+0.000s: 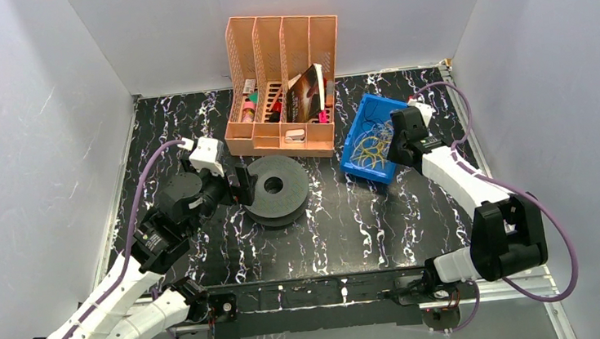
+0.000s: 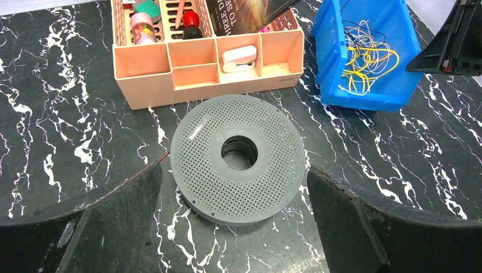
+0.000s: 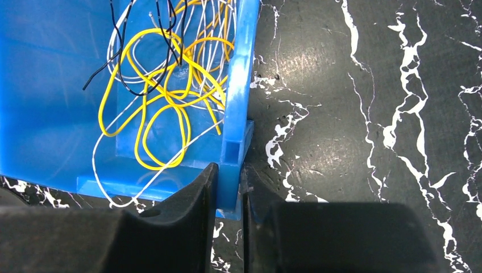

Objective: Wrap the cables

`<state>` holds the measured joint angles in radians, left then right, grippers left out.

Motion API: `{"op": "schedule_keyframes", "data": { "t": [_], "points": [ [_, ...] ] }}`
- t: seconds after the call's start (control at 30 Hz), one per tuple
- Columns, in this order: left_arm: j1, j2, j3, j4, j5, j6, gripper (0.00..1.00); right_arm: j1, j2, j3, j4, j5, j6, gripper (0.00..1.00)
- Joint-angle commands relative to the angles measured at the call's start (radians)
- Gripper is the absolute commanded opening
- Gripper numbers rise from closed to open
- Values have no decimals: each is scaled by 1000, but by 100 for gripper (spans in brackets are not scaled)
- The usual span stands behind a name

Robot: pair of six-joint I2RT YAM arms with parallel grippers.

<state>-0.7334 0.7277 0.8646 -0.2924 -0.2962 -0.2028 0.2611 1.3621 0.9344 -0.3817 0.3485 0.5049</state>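
Toward 2 o'clock on the table [image 1: 342, 223], the cables [image 1: 370, 148] lie tangled in the blue bin [image 1: 367, 172], loops running 1-to-7 o'clock, while the right gripper [image 3: 229, 170] pinches its wall and the left gripper [image 2: 233, 168] gapes wide.

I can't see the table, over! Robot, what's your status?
Left fingers open, flanking spool. Right fingers shut on blue bin wall. Cables loose in bin, not yet wrapped. Nothing seen blocking.

The cables [image 3: 170, 79] are thin yellow, white and black wires. Loosely tangled, they lie in the blue bin [image 3: 45, 85].
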Motion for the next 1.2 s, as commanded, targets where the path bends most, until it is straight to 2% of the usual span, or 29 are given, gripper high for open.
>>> {"op": "schedule_keyframes", "data": {
  "t": [0.0,0.17,0.37,0.67,1.03,1.07,1.17],
  "points": [
    [-2,-6,6,4,-3,-1,98,-6,-8,-10,51,-7,0,22],
    [-2,-9,8,4,-3,-1,98,-5,-39,-24,32,-1,-22,0],
    [-2,-16,9,2,-1,-1,98,-5,-98,-46,-21,-33,-26,0],
    [-2,-23,10,2,5,-5,98,1,-235,-134,-40,-140,67,0],
    [-3,-22,10,1,5,-6,98,87,-211,-127,-21,-87,140,0],
    [-3,-22,11,0,4,-6,98,93,-204,-116,-20,-78,146,2],
    [-1,-25,10,-1,2,-6,98,106,-185,-98,-17,-57,150,15]
  ]
}}
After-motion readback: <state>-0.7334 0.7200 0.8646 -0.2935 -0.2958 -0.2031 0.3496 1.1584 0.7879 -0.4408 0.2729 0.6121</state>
